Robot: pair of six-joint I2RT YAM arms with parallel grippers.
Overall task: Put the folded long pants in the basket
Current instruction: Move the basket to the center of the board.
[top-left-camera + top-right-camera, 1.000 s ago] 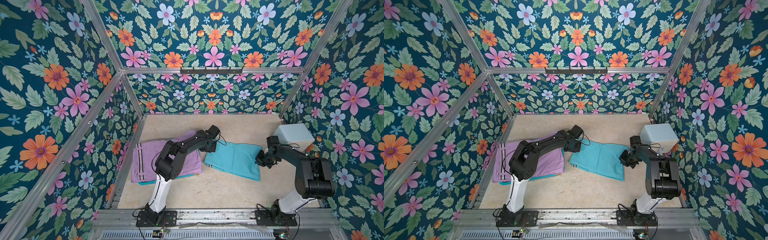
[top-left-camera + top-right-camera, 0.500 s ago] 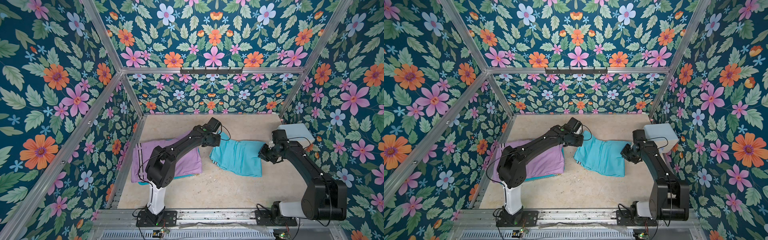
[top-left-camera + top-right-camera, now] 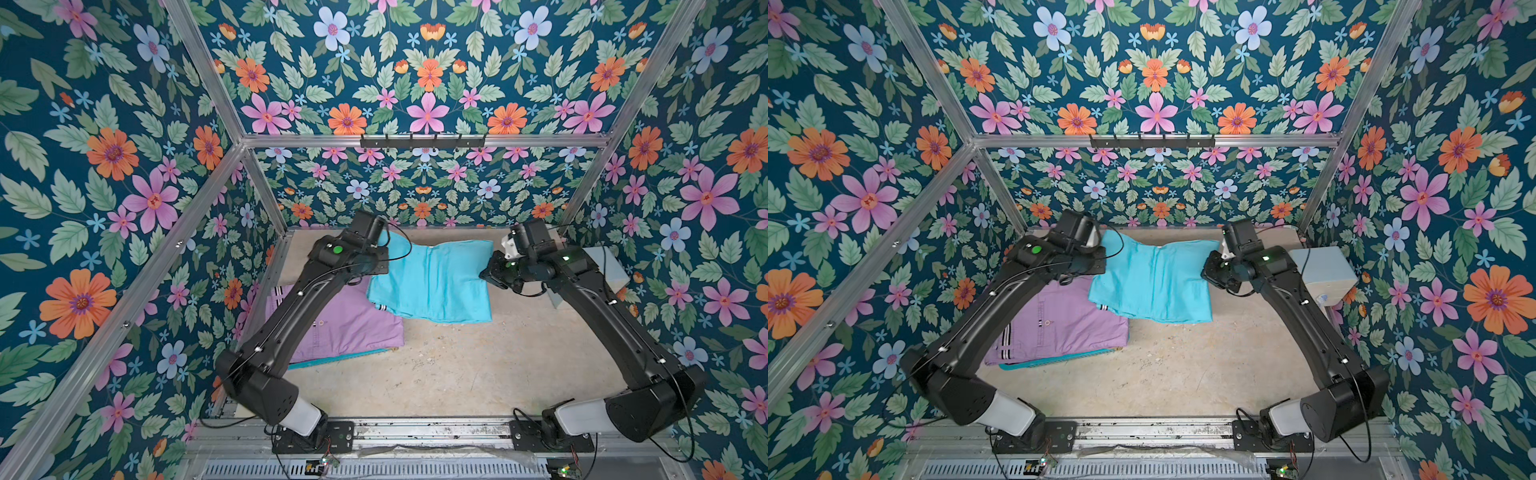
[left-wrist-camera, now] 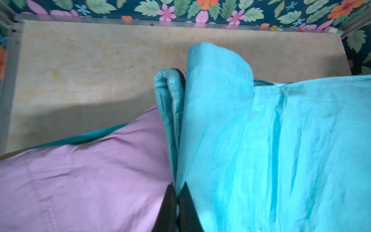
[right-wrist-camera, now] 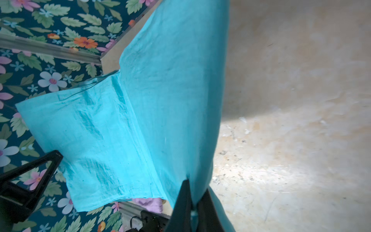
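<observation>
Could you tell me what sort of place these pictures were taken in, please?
Likely a robot test cell, not a home: an aluminium frame holds floral wall panels, and the left arm and right arm are bolted to a base rail.

Open tabletop (image 3: 478, 365) up front; lilac pants (image 3: 353, 326) left, pale box (image 3: 611, 270) right.

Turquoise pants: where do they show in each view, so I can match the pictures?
Top view: turquoise pants near the centre, just beyond the lilac pants.
Top view: turquoise pants near the centre again, lilac pants nearer the camera.
Left wrist: turquoise pants close up, alongside the lilac pants.
Right wrist: turquoise pants as a broad sheet; a lilac sliver shows past their edge.
Shared landmark: the lilac pants.
</observation>
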